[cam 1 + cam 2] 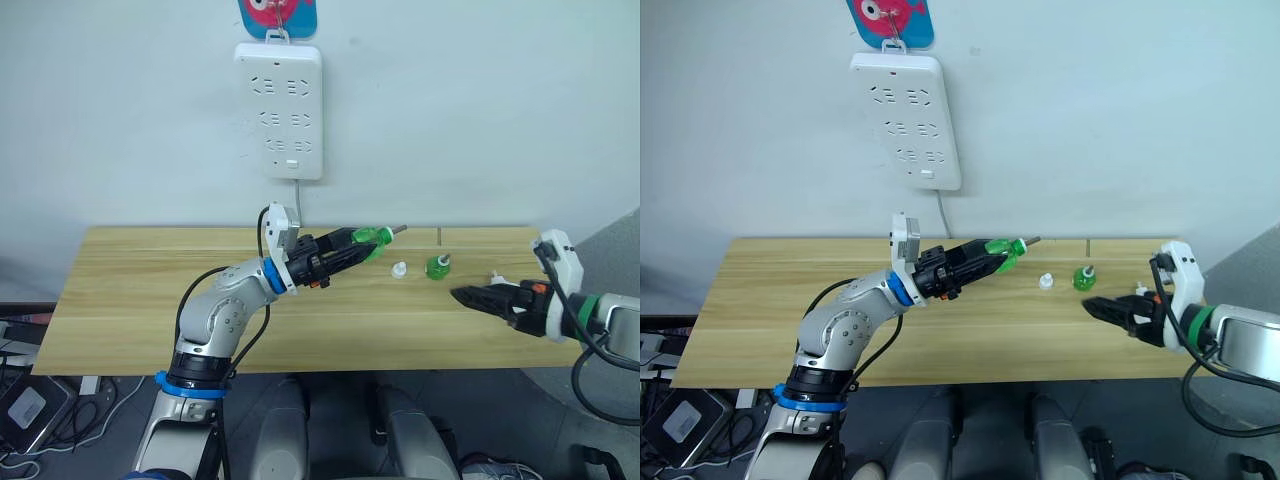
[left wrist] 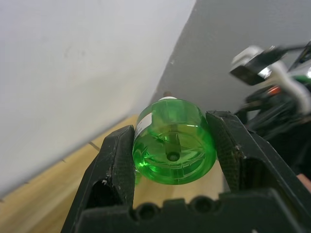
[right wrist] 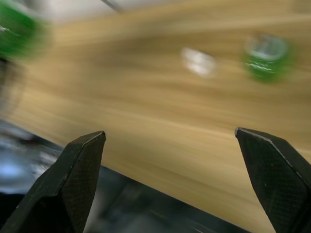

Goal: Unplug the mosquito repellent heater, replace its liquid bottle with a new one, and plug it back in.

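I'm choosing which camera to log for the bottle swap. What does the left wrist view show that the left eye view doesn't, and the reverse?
Left wrist view alone: the base of the green bottle, clamped between the left gripper's two fingers.

Left eye view alone: the white power strip on the wall, a second green bottle and a small white cap on the wooden table.

Both: the held bottle, table and right gripper.

The left arm is bent at the elbow and reached toward 2 o'clock, its tool clamped on a green bottle. The right arm is extended toward 9 o'clock, its tool held with fingers spread wide apart.
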You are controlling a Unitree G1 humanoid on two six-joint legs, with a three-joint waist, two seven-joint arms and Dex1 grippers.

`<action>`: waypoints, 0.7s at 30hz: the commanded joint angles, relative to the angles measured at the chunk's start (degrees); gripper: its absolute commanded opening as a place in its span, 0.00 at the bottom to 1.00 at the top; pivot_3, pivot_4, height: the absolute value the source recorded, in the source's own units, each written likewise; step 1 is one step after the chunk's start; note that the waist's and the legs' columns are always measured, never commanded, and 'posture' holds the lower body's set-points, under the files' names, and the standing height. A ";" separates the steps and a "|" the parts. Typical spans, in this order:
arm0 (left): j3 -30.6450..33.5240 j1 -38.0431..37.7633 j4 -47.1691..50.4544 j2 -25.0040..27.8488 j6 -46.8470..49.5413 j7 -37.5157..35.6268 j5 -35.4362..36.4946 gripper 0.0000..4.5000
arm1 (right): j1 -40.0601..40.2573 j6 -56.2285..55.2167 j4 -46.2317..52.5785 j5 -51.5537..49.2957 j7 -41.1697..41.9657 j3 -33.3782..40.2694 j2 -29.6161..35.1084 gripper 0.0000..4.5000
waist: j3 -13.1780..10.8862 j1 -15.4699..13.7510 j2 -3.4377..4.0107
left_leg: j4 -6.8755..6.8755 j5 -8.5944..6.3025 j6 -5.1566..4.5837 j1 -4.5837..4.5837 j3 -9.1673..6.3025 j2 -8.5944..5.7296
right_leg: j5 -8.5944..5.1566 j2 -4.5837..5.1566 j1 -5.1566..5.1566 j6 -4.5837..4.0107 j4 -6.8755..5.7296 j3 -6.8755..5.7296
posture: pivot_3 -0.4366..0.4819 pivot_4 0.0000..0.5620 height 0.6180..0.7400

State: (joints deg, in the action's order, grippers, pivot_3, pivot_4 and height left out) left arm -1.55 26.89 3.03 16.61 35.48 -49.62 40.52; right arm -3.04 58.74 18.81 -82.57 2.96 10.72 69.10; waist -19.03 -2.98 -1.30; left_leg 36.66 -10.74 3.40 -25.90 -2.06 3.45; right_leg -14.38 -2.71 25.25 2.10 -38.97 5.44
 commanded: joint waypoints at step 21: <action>0.49 -2.55 6.83 0.37 -1.27 2.09 0.11 0.49 | -21.70 -1.09 -31.53 51.52 28.38 -16.08 -10.99 0.99 | -0.04 -0.94 -0.02 | -0.04 -0.01 0.01 -0.01 0.15 -0.02 | 0.00 0.03 0.04 0.01 0.02 0.11 | 0.78 0.61 1.00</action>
State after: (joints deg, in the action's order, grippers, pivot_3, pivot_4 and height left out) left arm -1.74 24.35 6.78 17.03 34.68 -47.72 40.10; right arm -24.05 56.97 -11.97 -32.63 30.59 -6.11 57.80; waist -19.06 -3.92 -1.32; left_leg 36.62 -10.75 3.40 -25.91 -1.91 3.42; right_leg -14.38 -2.68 25.30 2.11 -38.95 5.56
